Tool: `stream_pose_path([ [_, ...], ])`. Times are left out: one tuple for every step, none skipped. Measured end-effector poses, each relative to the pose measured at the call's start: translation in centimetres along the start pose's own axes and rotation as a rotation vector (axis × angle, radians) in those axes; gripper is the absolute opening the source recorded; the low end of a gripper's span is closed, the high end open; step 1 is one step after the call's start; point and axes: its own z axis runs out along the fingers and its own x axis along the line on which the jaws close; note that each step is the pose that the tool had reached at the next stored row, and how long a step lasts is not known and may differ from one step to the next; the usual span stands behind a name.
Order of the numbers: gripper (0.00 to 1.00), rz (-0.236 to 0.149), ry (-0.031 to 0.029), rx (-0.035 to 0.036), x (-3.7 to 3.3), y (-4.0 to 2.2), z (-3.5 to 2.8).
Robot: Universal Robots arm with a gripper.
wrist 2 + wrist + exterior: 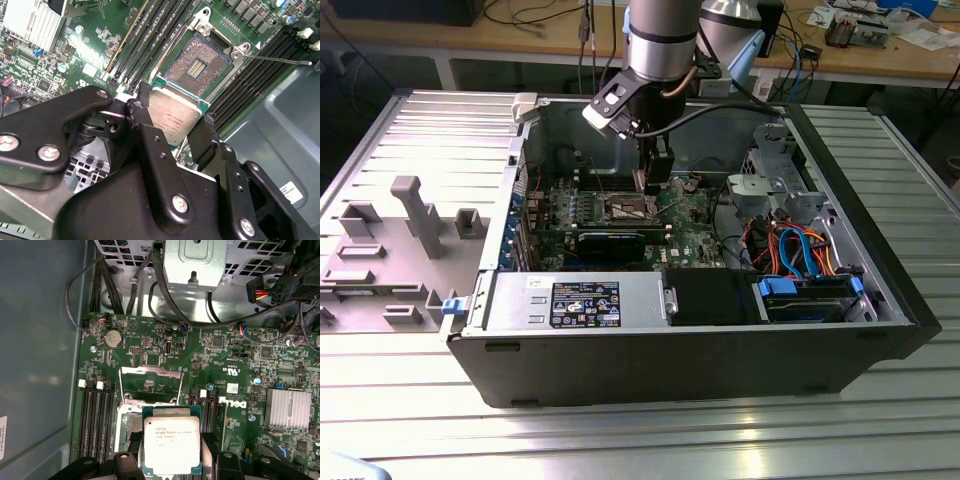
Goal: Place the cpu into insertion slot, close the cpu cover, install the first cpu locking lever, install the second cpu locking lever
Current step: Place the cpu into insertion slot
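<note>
While grey block fixtures [420,215] are noted on the slatted metal counter [620,440] at the exterior view's left, an open black computer case [670,360] is recorded beside them. Over its green circuit board [690,215], the black two-fingered end effector [655,178] is positioned. The small square silver-topped cpu [171,440] is clamped by its edges between the partly closed fingers [142,107], near the dark square insertion slot [197,67] and not seated. The thin silvery cpu cover frame [150,372] is seen swung open.

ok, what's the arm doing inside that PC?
The arm's tool holds the processor chip by two opposite edges, over the green board inside the open computer case. The chip hangs near the bare socket, not yet seated in it. The metal cover frame is swung open off the socket.
</note>
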Motion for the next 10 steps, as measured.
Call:
stream_pose_path([
  [0.55,0.0,0.0,0.0,0.0,0.0,0.03],
  [0.55,0.0,0.0,0.0,0.0,0.0,0.05],
  [0.55,0.0,0.0,0.0,0.0,0.0,0.06],
  [0.55,0.0,0.0,0.0001,0.0,0.0,0.08],
  [0.55,0.0,0.0,0.0001,0.0,0.0,0.09],
  [0.55,0.0,0.0,0.0,0.0,0.0,0.11],
  [0.55,0.0,0.0001,0.0,0.0,0.0,0.13],
  [0.55,0.0,0.0,0.0,0.0,0.0,0.14],
  [0.55,0.0,0.0,0.0,0.0,0.0,0.16],
  [0.55,0.0,0.0,0.0,0.0,0.0,0.19],
])
